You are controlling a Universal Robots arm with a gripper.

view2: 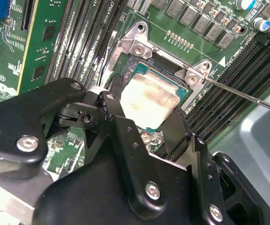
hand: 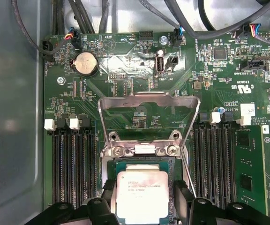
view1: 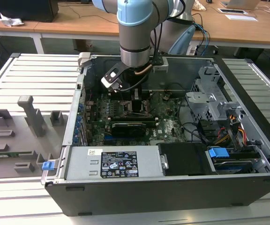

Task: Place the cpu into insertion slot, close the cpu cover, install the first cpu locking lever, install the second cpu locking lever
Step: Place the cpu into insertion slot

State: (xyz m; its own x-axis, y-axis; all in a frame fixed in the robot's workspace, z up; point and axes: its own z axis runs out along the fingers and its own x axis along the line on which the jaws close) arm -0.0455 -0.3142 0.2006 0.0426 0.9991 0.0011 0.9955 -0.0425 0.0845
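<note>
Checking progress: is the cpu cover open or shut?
Open: in the first wrist view the cpu cover stands hinged back, clear of the cpu.

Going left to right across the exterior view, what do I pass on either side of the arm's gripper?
Grey fixture blocks → blue clip → gripper → metal drive cage.
</note>
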